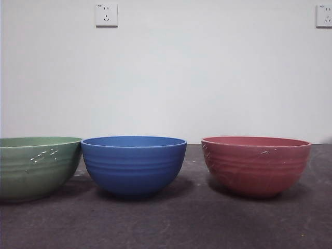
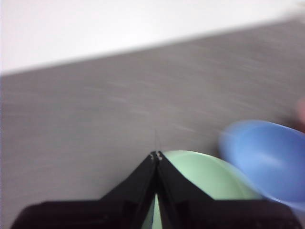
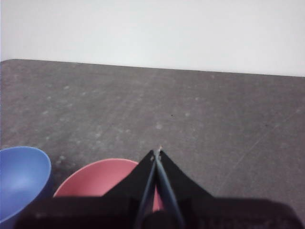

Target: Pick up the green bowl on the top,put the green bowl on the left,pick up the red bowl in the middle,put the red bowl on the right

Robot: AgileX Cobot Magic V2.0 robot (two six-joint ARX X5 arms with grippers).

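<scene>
The left tool (image 2: 156, 155) has its two black jaws pressed together at the tips and holds nothing; it hangs above the green bowl (image 2: 209, 176), whose pale inside shows just under the jaws in the blurred left wrist view. The right tool (image 3: 157, 152) is likewise closed tip to tip and empty, poised over the red bowl (image 3: 102, 179). Neither tool shows in the front view. There, three bowls stand upright in a row on the dark grey bench (image 1: 171, 223): the green bowl (image 1: 33, 166) at the left, partly cut by the picture's edge, with small white scratches on its side; the blue bowl (image 1: 134, 165) in the middle, its rim touching or all but touching the green one; and the red bowl (image 1: 256, 165) at the right, set apart from the blue by a clear gap. All three are empty as far as the wrist views show. On the white wall (image 1: 207, 78) at the far side sit two sockets (image 1: 106, 15).
</scene>
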